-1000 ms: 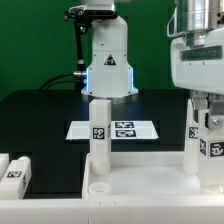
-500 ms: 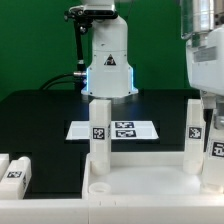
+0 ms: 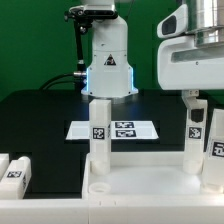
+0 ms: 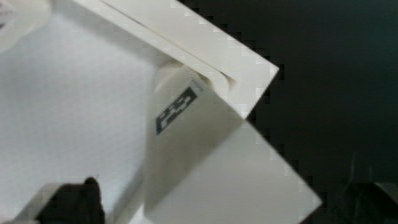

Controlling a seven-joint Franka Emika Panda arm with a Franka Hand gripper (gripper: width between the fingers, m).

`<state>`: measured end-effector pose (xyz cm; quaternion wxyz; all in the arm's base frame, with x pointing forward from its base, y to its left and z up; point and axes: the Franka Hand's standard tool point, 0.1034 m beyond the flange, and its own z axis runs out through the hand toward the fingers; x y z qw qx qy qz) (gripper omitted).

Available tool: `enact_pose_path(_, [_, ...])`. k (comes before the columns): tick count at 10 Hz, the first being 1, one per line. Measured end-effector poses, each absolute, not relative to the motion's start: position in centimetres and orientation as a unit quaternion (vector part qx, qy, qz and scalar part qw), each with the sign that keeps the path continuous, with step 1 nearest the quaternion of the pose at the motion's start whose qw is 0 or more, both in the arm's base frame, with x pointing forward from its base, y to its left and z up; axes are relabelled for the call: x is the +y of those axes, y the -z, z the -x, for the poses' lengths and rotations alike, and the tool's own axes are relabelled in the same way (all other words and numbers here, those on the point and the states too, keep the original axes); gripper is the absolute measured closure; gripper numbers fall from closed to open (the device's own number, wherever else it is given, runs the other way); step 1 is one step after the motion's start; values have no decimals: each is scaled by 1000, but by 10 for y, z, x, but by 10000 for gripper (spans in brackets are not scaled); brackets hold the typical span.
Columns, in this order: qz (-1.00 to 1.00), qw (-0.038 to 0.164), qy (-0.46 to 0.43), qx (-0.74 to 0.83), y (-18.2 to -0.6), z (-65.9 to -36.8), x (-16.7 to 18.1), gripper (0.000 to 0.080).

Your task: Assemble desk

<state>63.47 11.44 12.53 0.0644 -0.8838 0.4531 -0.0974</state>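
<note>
The desk's white rimmed tabletop [image 3: 140,192] lies at the front of the black table. Tagged white legs stand upright in its far corners: one on the exterior view's left [image 3: 98,130], one on the right [image 3: 195,135], and another at the right edge [image 3: 217,142]. My gripper [image 3: 196,98] hangs at the top of the leg at the right edge, open and holding nothing. In the wrist view that leg [image 4: 214,140] rises from the tabletop [image 4: 71,90] between my dark fingertips [image 4: 71,203], with a gap on each side; my gripper [image 4: 222,205] is centred over it.
Loose white legs [image 3: 15,170] lie at the front on the exterior view's left. The marker board [image 3: 120,128] lies flat behind the tabletop. The arm's base [image 3: 108,65] stands at the back, in front of a green wall.
The gripper has let go of the leg at the right edge and opened wide. The leg stays standing in its corner.
</note>
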Motion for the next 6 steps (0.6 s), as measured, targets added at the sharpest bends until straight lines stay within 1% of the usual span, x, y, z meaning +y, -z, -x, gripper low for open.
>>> enact_pose_path(1, [903,59,101,414,-125,-635,115,151])
enact_pose_path(2, [962,24,108,249,-127,-636,118,151])
enact_pose_path(3, [973,17,106,205,-127,-637,115,151])
enact_pose_path(4, [971,18,107,213,-127,-637,114,200])
enact_pose_path(5, [969,19,106,224,-126,-636,114,200])
enact_pose_path(6, [968,19,107,224,-126,-636,114,380])
